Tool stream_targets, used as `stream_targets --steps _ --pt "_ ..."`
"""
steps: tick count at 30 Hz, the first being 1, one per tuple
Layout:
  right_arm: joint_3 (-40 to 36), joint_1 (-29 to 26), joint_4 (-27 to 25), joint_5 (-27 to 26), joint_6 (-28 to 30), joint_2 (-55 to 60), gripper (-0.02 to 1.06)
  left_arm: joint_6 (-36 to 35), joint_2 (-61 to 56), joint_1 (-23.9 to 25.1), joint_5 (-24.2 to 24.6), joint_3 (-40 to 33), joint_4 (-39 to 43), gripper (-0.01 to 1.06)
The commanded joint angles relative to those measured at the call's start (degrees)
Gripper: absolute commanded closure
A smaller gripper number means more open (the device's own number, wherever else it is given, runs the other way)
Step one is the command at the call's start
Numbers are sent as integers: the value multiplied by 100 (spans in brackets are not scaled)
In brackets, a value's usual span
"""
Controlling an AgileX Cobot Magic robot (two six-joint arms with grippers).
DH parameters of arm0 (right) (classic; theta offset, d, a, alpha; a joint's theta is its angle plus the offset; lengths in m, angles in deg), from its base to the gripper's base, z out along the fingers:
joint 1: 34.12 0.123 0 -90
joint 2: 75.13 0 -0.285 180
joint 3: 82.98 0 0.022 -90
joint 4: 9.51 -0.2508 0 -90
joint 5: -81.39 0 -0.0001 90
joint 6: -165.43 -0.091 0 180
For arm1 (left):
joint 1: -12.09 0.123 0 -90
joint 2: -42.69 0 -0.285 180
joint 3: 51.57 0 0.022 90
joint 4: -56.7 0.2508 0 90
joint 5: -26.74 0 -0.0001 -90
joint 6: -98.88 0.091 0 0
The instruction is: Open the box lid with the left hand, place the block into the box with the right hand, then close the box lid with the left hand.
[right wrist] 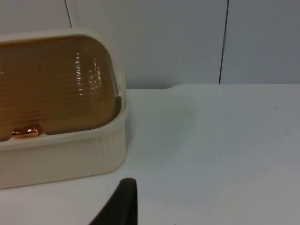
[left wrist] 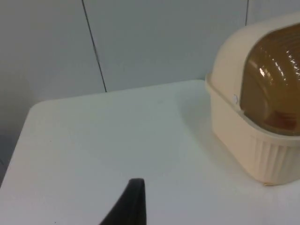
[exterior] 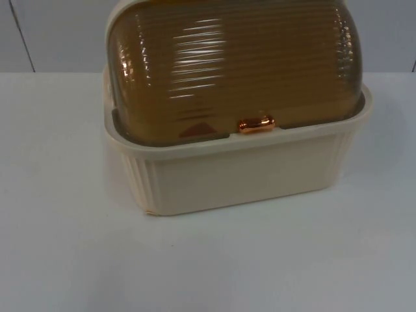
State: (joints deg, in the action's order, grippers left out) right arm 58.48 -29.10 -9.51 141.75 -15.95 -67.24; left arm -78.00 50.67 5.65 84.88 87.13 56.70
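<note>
Sitting on the white bench (exterior: 65, 260), the box (exterior: 247, 175) is a cream plastic tub with rounded corners and fine vertical ribs down its walls. Its rim flares outward into a smooth lip. Over it curves the lid (exterior: 227, 71), a translucent amber dome moulded with close horizontal ridges that catch bright streaks of light. The lid is down, its front edge meeting the rim. At the middle of that edge sits a small handle (exterior: 256, 123), glossy and copper-coloured, shaped like a short rounded bar. A reddish shape shows dimly through the amber just left of the handle; what it is cannot be told.

Behind the bench stands a grey wall (exterior: 58, 32) of flat panels with thin dark seams.

From the left wrist view, the left claw (left wrist: 133, 206) is near the bench, well apart from the box's cream end wall, with one matte black fingertip in sight; whether it is released or clenched cannot be told. From the right wrist view, the right claw (right wrist: 123, 204) is likewise low over the bench, near the box's front corner but not touching it, and its state cannot be told either.
</note>
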Motion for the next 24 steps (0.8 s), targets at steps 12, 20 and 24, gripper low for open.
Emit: stream_targets --steps 12,20,24 --pt "-743 22 294 33 37 -11 0 -9 -20 -38 10 -599 0 0" --pt "-919 22 294 139 37 -11 0 -21 -20 -38 358 -762 123 0" --pt "-919 22 294 139 37 -11 0 -56 -20 -38 343 -757 123 0"
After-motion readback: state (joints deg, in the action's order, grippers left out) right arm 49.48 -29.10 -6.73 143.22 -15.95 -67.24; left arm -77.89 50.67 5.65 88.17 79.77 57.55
